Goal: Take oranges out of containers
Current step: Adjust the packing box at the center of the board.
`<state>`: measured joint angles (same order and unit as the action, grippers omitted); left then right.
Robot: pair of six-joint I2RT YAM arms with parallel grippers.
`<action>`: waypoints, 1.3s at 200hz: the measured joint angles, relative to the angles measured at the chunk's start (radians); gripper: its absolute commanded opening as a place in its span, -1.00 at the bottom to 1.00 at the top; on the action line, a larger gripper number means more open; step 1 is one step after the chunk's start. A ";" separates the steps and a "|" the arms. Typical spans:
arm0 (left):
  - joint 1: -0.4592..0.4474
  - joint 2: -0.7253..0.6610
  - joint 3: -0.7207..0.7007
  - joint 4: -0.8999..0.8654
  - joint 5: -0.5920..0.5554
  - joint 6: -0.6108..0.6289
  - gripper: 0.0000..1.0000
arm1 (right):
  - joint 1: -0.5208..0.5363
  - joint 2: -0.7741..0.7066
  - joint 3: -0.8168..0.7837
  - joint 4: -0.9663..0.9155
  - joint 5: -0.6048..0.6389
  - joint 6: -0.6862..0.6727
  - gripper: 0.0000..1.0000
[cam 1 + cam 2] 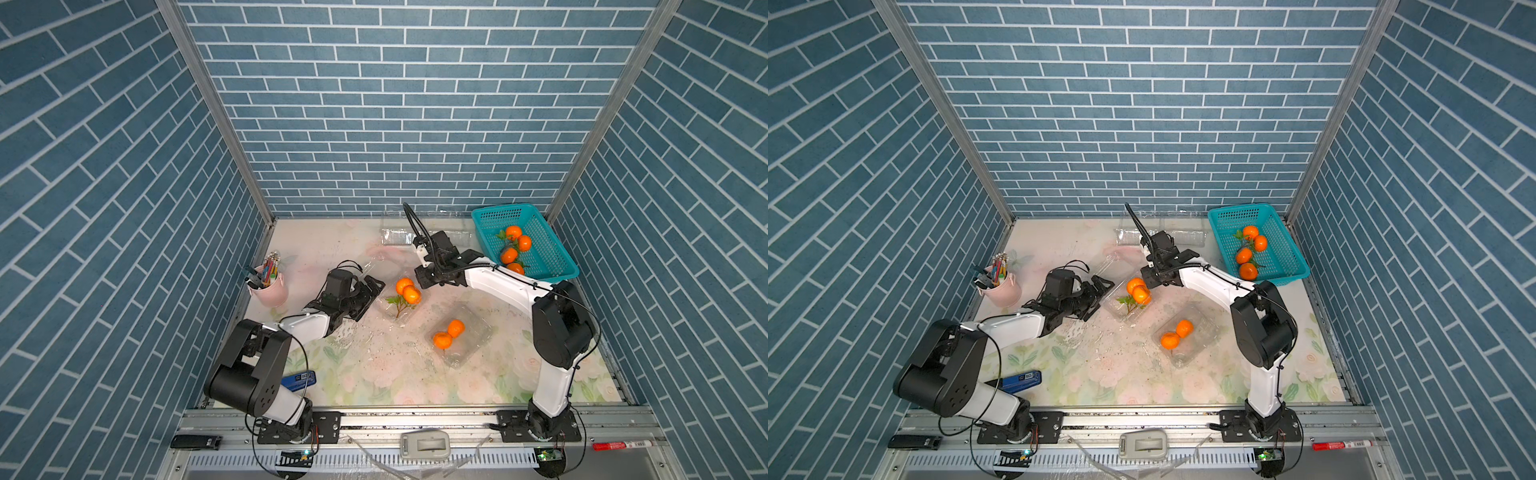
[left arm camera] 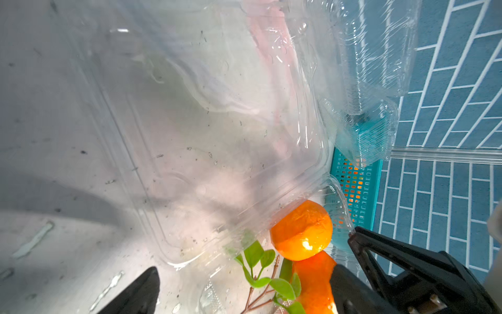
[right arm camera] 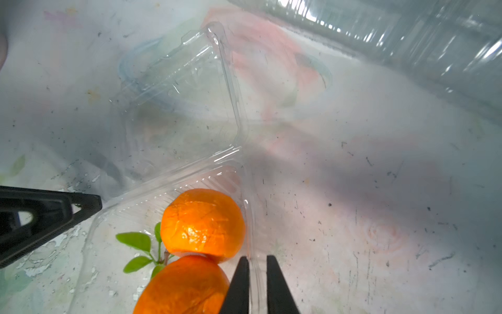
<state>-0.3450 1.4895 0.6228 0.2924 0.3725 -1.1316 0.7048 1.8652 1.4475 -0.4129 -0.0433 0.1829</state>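
1. Jaws on the right gripper stand almost together, pinching the thin side wall of the open container. The left gripper gapes wide at that box's other side, one fingertip right at its corner, holding nothing.
2. Inside sits a pair of oranges, joined on a leafy stem, with the lid flung back toward the far wall.
3. Step in hand, I'd say: steadying this box so the fruit can come out. The next move calls for the open left jaws to drop over the nearer orange or its stem and lift, with the right pinning the flimsy wall.
4. Outward now: a second pair waits in a second container nearer the front. Another four oranges lie in the teal basket at the far right.
5. Room to move: there is bare table between the arms. Empty boxes crowd the back wall, and the pink cup stands near the left arm's outer side.
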 measured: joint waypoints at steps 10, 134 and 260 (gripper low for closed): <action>0.000 -0.015 0.000 -0.006 -0.006 0.000 0.99 | 0.000 -0.017 -0.004 0.005 0.002 -0.006 -0.72; 0.000 -0.026 0.097 -0.097 -0.013 0.024 0.99 | -0.010 0.009 0.025 0.016 0.024 -0.035 -0.81; 0.035 0.082 0.029 -0.031 -0.009 0.006 0.99 | -0.021 0.044 0.029 -0.026 0.010 -0.025 -0.28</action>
<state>-0.3099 1.5715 0.6514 0.2611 0.3634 -1.1255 0.6842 1.9095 1.4765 -0.4389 -0.0330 0.1577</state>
